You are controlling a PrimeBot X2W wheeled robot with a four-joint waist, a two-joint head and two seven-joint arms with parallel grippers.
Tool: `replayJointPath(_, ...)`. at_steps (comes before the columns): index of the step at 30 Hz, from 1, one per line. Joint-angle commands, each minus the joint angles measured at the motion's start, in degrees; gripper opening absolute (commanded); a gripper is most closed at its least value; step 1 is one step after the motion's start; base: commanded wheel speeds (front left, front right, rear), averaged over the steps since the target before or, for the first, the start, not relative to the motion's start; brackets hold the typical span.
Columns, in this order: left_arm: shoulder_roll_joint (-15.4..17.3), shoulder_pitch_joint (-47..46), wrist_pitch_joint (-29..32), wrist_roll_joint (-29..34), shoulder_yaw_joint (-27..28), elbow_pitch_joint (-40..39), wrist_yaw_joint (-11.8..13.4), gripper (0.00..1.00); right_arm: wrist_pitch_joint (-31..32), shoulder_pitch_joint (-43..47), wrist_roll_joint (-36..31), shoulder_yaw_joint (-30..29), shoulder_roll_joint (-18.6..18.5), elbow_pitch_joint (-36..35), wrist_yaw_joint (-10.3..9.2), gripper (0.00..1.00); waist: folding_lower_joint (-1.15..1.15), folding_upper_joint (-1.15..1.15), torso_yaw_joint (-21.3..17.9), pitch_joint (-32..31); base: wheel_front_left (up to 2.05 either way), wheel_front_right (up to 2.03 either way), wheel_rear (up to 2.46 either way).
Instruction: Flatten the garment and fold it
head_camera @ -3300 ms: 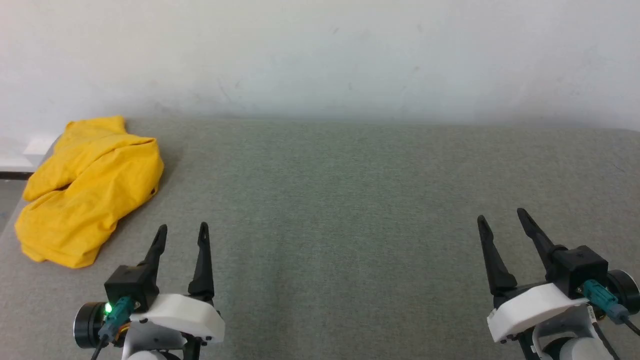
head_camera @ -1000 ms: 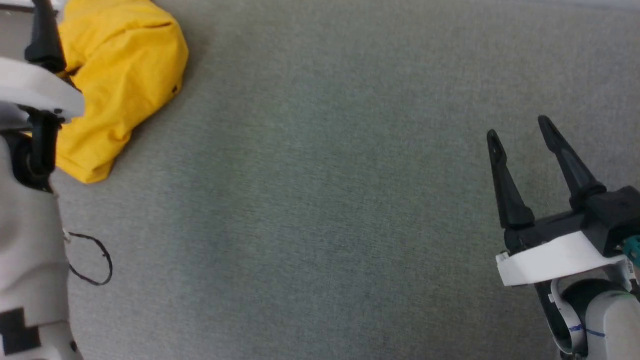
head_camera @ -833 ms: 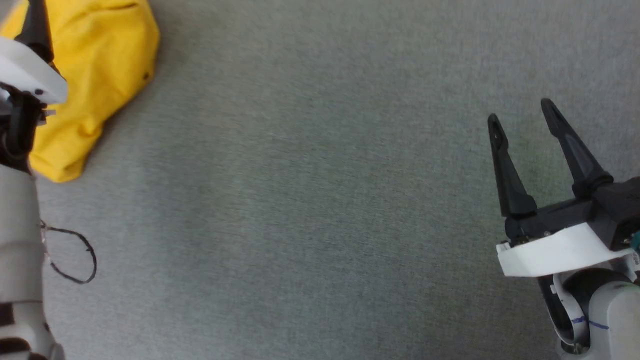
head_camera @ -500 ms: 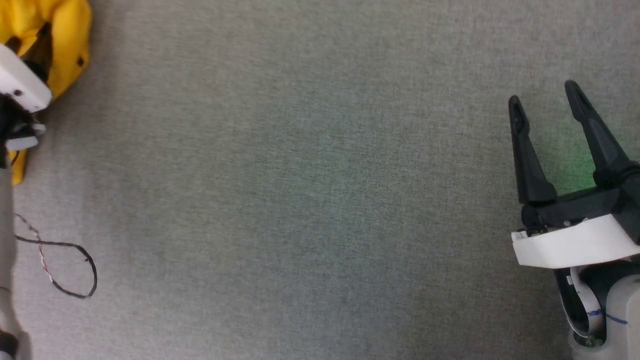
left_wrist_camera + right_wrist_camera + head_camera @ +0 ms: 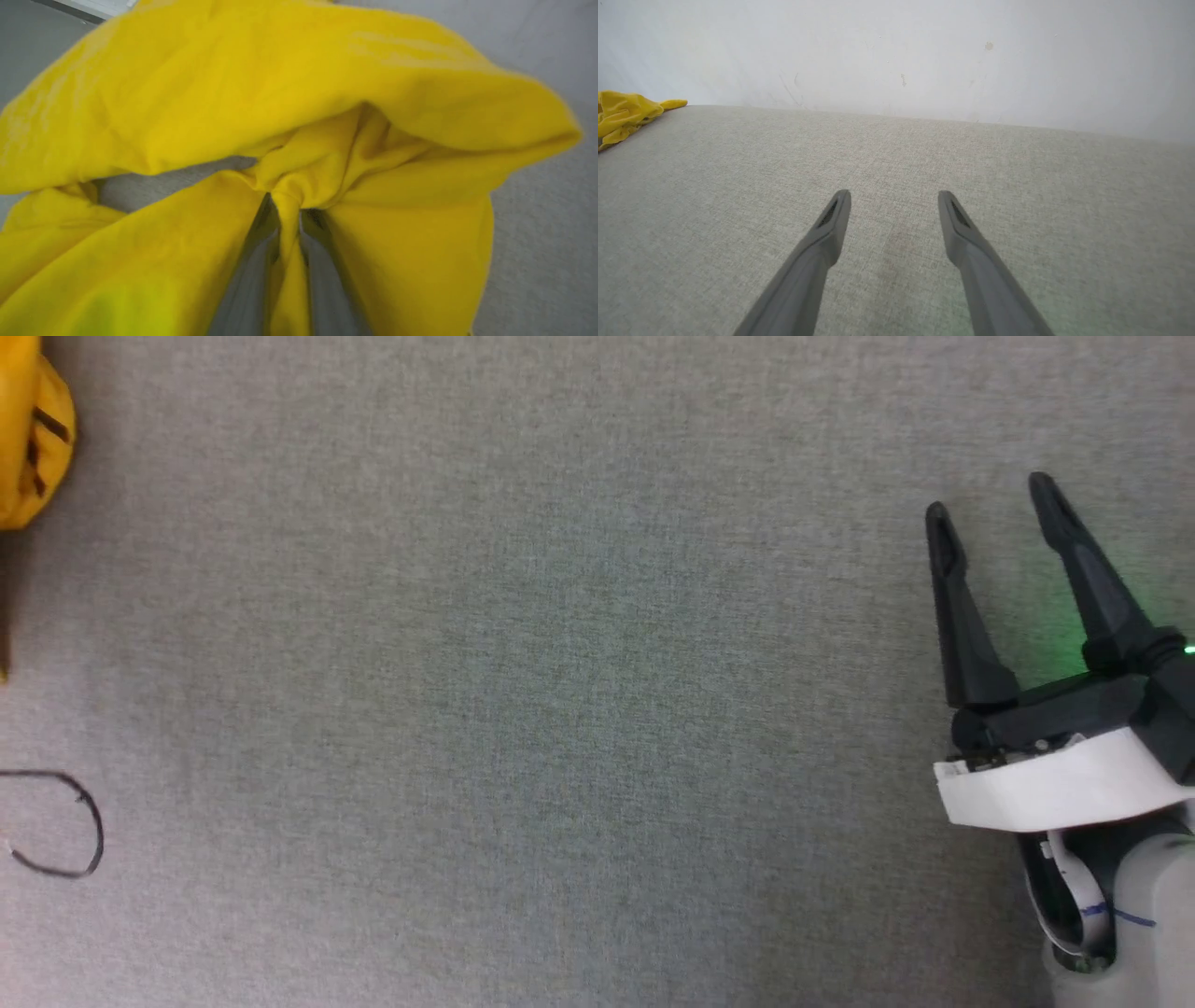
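The garment [image 5: 299, 88] is a bright yellow crumpled shirt. In the left wrist view my left gripper [image 5: 286, 205] is shut on a bunched fold of it, and the cloth is pinched between the fingers. The head view catches a small yellow part of the garment [image 5: 28, 448] at the top left edge. Far left in the right wrist view, the garment [image 5: 626, 114] lies at the back of the surface. My right gripper [image 5: 991, 495] stands open at the right, fingers [image 5: 833, 219] apart over bare grey fabric, holding nothing.
A grey woven surface [image 5: 560, 709] spreads across the head view. A loop of thin black cable [image 5: 79, 821] lies at its lower left. A pale wall [image 5: 896, 51] rises behind the surface's far edge.
The head camera has tilted down and shifted, so the garment slid to the picture's left edge. My left gripper reached the garment and shut on a fold. The right gripper stayed open.
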Motion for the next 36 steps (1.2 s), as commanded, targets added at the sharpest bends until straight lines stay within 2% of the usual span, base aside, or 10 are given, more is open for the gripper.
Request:
replayJointPath(1, -0.7, 2.8, -0.7, 0.9, -0.9, 1.8, 0.5, 0.0, -0.5, -0.9, 0.4, 0.1, 0.0, 0.4, -0.05, 1.0, -0.01, 0.0, -0.3, -2.2, 0.0, 0.0, 0.0)
replayJointPath(7, 2.0, 0.2, -14.8, 5.0, -2.8, 1.2, 0.5, 0.0, -2.7, -0.2, 1.4, 1.1, 0.8, 3.7, -0.05, 1.0, -0.01, 0.0, -0.9, -8.6, 0.0, 0.0, 0.0)
replayJointPath(15, 2.9, -2.4, -25.7, 6.4, -7.8, -3.7, 0.5, 0.0, -5.3, 2.5, 1.3, 0.8, 1.5, 7.9, -0.05, 1.0, -0.01, 0.0, -1.6, -19.3, 0.0, 0.0, 0.0)
replayJointPath(20, 1.5, -2.6, -30.2, 6.7, -12.2, -11.1, 0.5, 0.0, -6.3, 4.9, 1.2, -0.8, 1.7, 9.7, -0.05, 1.0, -0.01, 0.0, -1.9, -25.1, 0.0, 0.0, 0.0)
replayJointPath(23, 0.3, -1.9, -31.8, 7.7, -13.7, -16.0, 0.7, 0.0, -6.5, 6.0, 1.0, -1.6, 1.7, 10.1, -0.05, 1.0, -0.01, 0.0, -2.6, -27.7, 0.0, 0.0, 0.0)
replayJointPath(28, -2.0, 2.2, -31.9, 10.0, -16.8, -26.7, 2.8, 0.0, -6.5, 7.1, 1.7, -2.1, 1.8, 9.1, -0.05, 1.0, -0.01, 0.0, -5.7, -30.1, 0.0, 0.0, 0.0)
replayJointPath(32, -4.4, 8.5, -29.0, 10.8, -19.9, -37.4, 5.7, 0.0, -6.3, 8.3, 2.3, -3.0, 1.8, 8.4, -0.05, 1.0, -0.01, 0.0, -8.5, -30.8, 0.0, 0.0, 0.0)
replayJointPath(36, -8.6, 15.9, -26.3, 10.1, -23.7, -47.7, 8.7, 0.0, -6.0, 9.7, 2.7, -3.9, 1.8, 8.3, -0.05, 1.0, -0.01, 0.0, -10.9, -31.5, 0.0, 0.0, 0.0)
